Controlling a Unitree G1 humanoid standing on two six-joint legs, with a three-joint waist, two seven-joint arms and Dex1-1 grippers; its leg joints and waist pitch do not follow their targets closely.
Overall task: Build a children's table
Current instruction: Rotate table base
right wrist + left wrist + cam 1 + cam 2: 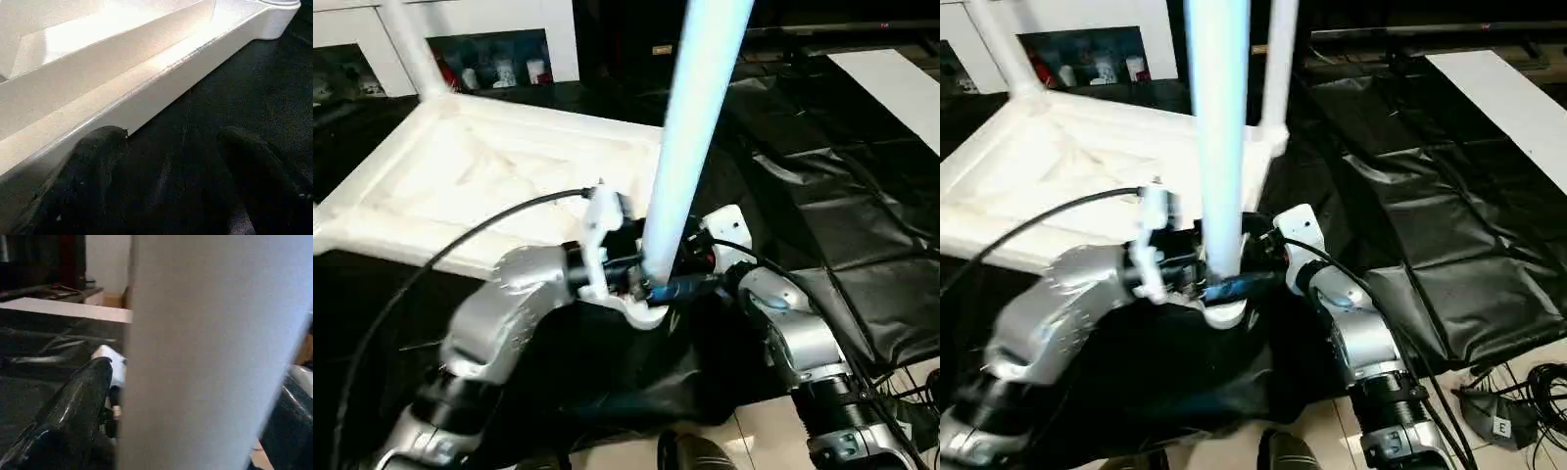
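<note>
The white tabletop [460, 186] lies upside down on a black sheet, ribbed underside up. One white leg [411, 44] stands in its far left corner and another leg [1278, 59] in the far right corner. A third leg [690, 127] rises upright from the near corner socket [646, 311]. My left gripper [646, 284] holds this leg low down; in the left wrist view the tube [205, 352] sits tight between both black fingers [73, 406]. My right gripper [171, 181] is open and holds nothing, just beside the tabletop's rim [146, 98], over the sheet.
A white cabinet [499, 20] with small items on its shelf stands behind the tabletop. The black sheet [822, 176] spreads to the right, with a white board [891, 88] beyond it. Cables [1538, 382] lie on the tiled floor at the near right.
</note>
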